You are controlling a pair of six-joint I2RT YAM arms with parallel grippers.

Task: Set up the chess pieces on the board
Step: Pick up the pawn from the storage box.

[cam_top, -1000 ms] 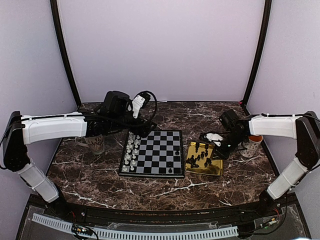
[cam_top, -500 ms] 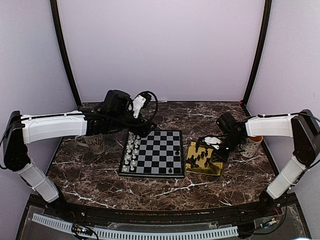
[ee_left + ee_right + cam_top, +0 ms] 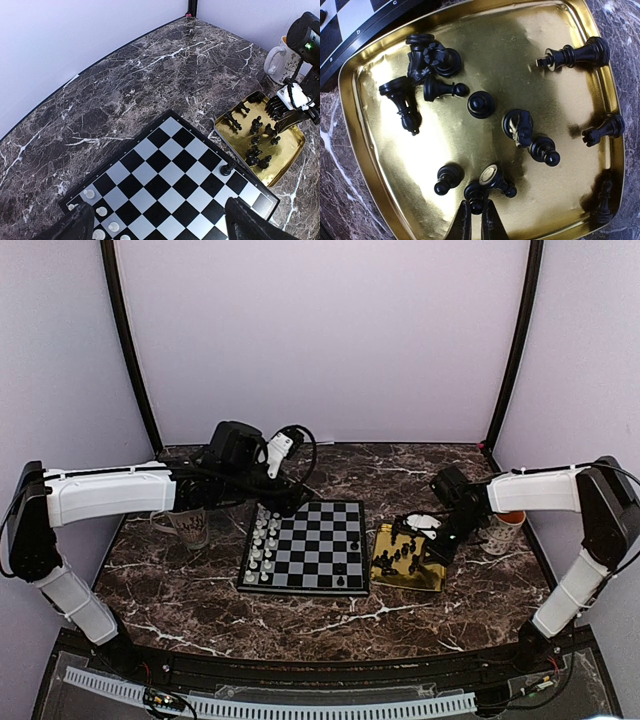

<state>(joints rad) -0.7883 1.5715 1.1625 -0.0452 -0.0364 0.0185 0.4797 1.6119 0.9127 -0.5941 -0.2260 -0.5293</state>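
My right hand (image 3: pixel 477 214) is closing on a black pawn (image 3: pixel 475 193) in the gold tray (image 3: pixel 555 55) — the other black pieces (image 3: pixel 520 127) lie scattered there. My left hand (image 3: pixel 159 207) hangs wide open, holding nothing, above the board (image 3: pixel 165 175) — white pieces (image 3: pixel 262 538) line its left side.

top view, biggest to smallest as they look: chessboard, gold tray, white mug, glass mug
1. chessboard
2. gold tray
3. white mug and glass mug: look about alike, both partly hidden, so unranked
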